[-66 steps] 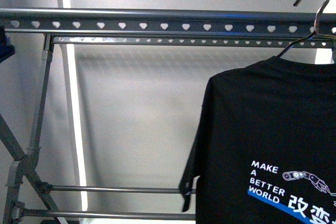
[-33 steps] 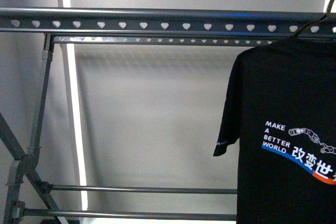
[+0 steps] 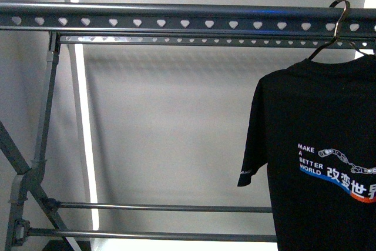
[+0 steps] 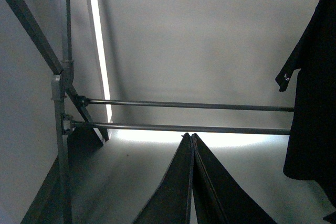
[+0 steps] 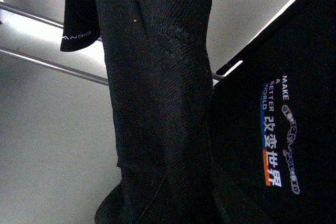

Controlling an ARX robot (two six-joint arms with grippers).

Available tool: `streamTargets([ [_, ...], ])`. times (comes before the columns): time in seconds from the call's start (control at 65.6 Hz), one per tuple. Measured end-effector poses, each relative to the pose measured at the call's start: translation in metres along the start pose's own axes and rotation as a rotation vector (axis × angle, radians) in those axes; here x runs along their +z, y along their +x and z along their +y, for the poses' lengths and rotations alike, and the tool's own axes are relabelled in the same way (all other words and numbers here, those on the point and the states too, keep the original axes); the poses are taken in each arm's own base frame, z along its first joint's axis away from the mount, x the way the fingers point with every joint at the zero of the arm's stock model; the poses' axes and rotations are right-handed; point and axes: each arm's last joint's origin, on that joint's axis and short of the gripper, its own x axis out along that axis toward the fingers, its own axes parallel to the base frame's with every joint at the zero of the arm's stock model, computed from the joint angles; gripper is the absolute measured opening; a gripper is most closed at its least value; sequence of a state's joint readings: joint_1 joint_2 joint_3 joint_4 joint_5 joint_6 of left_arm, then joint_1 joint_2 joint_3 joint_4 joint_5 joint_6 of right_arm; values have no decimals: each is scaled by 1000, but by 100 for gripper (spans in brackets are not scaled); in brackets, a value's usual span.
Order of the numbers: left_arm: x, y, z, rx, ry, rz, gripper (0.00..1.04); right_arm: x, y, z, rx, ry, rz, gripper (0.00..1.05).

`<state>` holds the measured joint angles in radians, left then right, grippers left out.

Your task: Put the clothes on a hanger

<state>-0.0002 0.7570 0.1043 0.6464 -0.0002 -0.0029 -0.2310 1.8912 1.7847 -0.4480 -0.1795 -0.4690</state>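
Our printed T-shirt [image 3: 329,145] hangs by its wire hook [image 3: 324,46] toward the right of the rail [image 3: 164,11], which runs side to side, so the right arm's nearer. Meanwhile our left gripper [image 4: 190,140] sits pressed together, empty, low and off to the left. The right gripper, we can't tell.

Printed black T-shirt [image 3: 317,116] hangs below the heart-holed grey rail [image 3: 176,13].
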Motion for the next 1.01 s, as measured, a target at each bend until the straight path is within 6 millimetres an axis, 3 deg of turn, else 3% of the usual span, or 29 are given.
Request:
streamTargets([
  [0.229, -6, -14, 0, 0, 0, -2, 4, -5, 10, 2, -51, -8, -28, 7],
  [0.396, -14, -22, 0, 0, 0, -13, 4, -21, 16, 9, -53, -1, -56, 36],
  [0.549, -12, -27, 0, 1, 1, -22, 4, -22, -3, 12, -41, 21, -151, 62],
  [0.717, -10, -34, 0, 0, 1, -27, 4, -21, -66, 15, -9, 84, -365, 98],
  [0.9, -10, -39, 0, 0, 1, -30, 4, -45, -130, 36, 46, 230, -519, 97],
  [1.006, -10, -42, 0, 0, 1, -30, 4, -78, -174, 60, 48, 347, -602, 97],
])
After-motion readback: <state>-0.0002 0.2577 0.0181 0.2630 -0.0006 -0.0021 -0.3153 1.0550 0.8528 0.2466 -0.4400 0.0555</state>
